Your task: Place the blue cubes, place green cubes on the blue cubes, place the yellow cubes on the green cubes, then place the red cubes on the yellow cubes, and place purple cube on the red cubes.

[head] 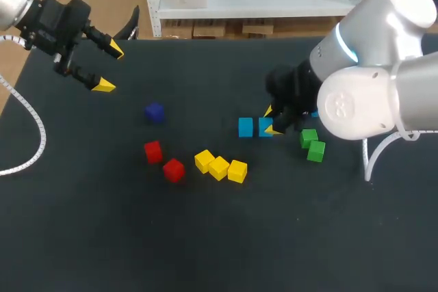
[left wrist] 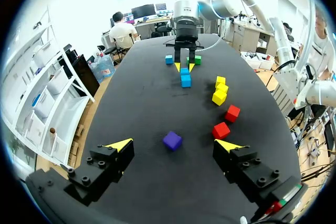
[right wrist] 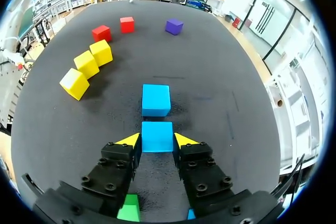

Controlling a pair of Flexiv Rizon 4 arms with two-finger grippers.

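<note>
My right gripper (right wrist: 157, 140) is opening around a blue cube (right wrist: 157, 136). A second blue cube (right wrist: 156, 99) lies just ahead, and the green cubes (head: 311, 145) are near. My left gripper (head: 109, 68) hangs open near the far left edge of the table (head: 205, 237), well apart.

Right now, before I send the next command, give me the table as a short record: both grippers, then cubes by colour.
left gripper: open, empty, over the table's far left corner
right gripper: opening around blue cube, low at the table
second blue cube: just ahead of the right gripper
third blue cube: apart, behind the right gripper
green cubes: two, side by side
yellow cubes: three in a row
red cubes: two, close together
purple cube: alone
stacks: none yet
</note>
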